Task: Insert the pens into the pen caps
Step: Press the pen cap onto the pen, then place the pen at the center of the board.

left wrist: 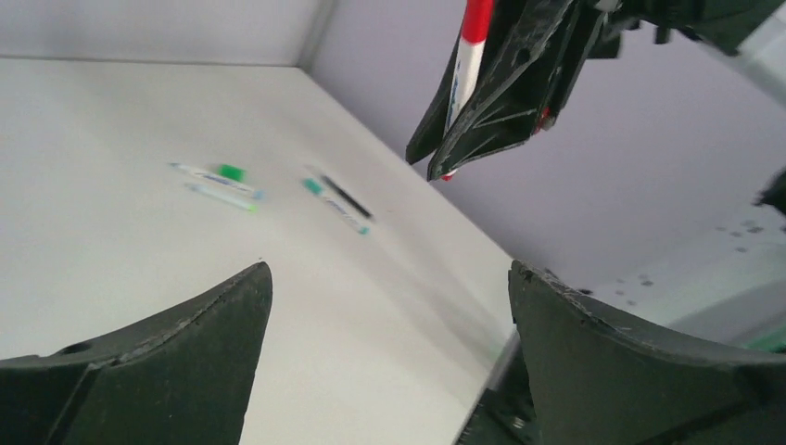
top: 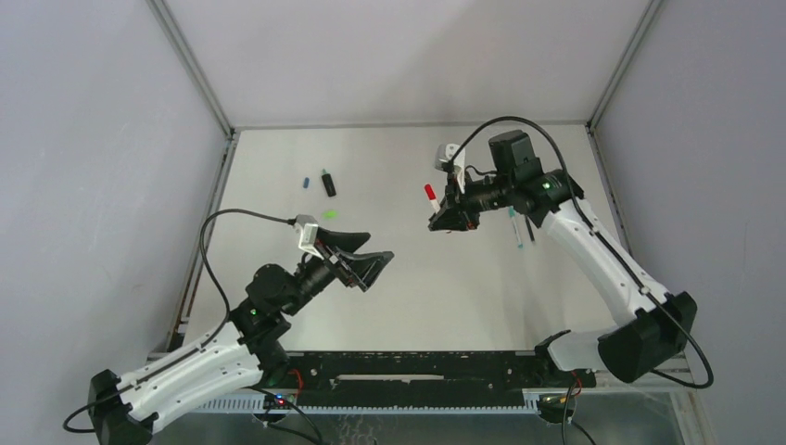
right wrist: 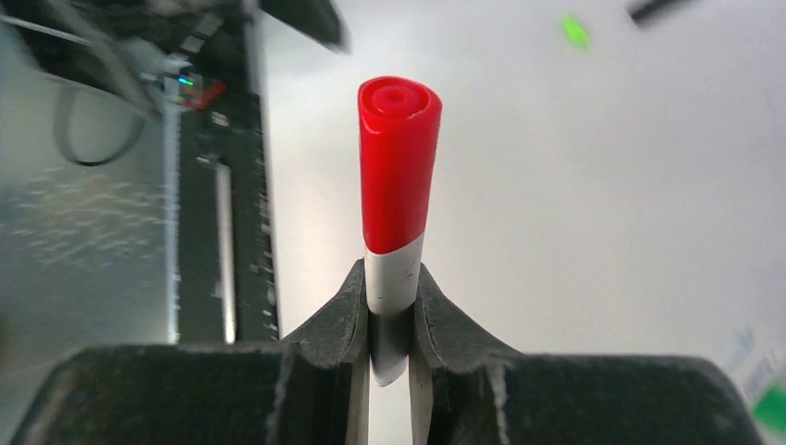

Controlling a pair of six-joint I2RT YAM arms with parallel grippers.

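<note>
While the red-capped pen (right wrist: 397,185) stands upright in the air, the right gripper (right wrist: 390,311) is clenched on its white barrel just below the cap, above the middle of the table (top: 436,301). The cap looks seated, with no gap showing at the join. The left gripper (top: 374,251) hangs nearby with its jaws spread wide and nothing between them, well apart from the pen.

This pen looks finished, so I judge the step in hand to be setting it down. It is best lowered until the barrel lies almost flat on a bare patch, then let go gently so it does not roll. That patch should be away from the loose pens (top: 515,230) beside the right arm. It should also be clear of the bright green cap (top: 328,215), the blue cap (top: 305,183) and the black marker (top: 328,184) further back on the left.

The pen's lower end is buried between the fingers, so its length and tip cannot be judged. In the overhead view the loose pens sit close against the right arm, and in the left wrist view they are blurred. That makes their number and end colours uncertain. No red cap can be made out on the table, but a darker green one can.
</note>
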